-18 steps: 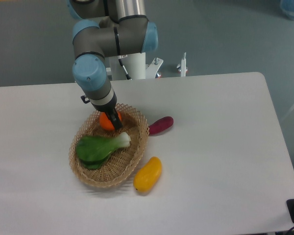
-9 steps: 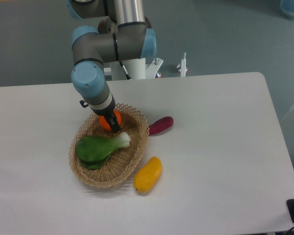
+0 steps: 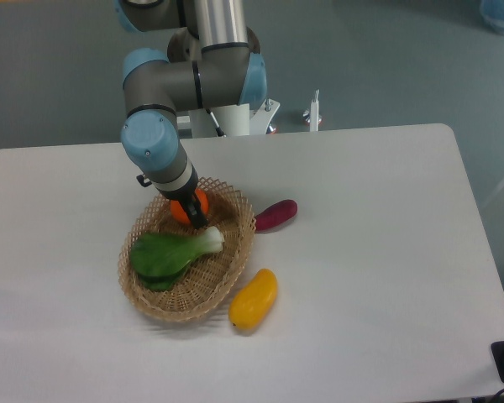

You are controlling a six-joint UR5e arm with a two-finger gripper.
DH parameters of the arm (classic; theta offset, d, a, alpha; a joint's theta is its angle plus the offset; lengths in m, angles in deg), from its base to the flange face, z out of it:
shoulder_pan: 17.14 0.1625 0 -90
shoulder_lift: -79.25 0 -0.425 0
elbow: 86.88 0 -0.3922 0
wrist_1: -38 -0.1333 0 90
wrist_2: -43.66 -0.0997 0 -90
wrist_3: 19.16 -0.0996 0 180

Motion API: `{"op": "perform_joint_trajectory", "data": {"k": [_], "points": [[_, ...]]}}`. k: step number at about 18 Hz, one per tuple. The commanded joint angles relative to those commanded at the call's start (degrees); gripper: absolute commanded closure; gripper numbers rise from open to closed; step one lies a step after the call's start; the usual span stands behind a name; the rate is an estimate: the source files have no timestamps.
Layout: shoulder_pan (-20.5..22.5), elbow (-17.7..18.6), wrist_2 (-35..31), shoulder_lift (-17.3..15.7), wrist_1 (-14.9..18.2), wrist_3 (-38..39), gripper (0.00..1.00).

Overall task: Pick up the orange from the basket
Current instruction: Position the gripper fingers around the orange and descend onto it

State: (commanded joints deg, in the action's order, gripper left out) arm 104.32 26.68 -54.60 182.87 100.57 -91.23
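Gripper point(image 3: 190, 211) unmoved, clamped on orange point(image 3: 186, 207), basket point(image 3: 235, 263) unchanged

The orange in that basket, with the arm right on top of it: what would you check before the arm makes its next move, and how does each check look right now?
1. Gripper placed at the orange: ok, its dark finger lies across the fruit's front.
2. Firm hold on the orange: cannot tell, the second finger is hidden.
3. Orange off the basket floor: cannot tell from this angle.
4. Leafy green vegetable out of the way: ok, it lies just in front of the gripper, with no visible overlap.
5. Path upward: ok, nothing shows above the fruit except the arm itself.
6. Mango and eggplant outside the basket: ok, both lie on the table.
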Motion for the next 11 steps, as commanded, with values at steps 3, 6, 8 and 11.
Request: {"op": "perform_joint_trajectory", "data": {"k": [3,6,8,11], "points": [[-0.1,-0.1,0.0,0.5,0.0,-0.1,0.02],[-0.1,-0.2,0.0,0.7,-0.1,0.0,0.02],[-0.1,-0.2,0.0,1.1,-0.1,0.2,0.02],[-0.1,-0.7,0.0,1.4,-0.1,0.1,0.03]]}}
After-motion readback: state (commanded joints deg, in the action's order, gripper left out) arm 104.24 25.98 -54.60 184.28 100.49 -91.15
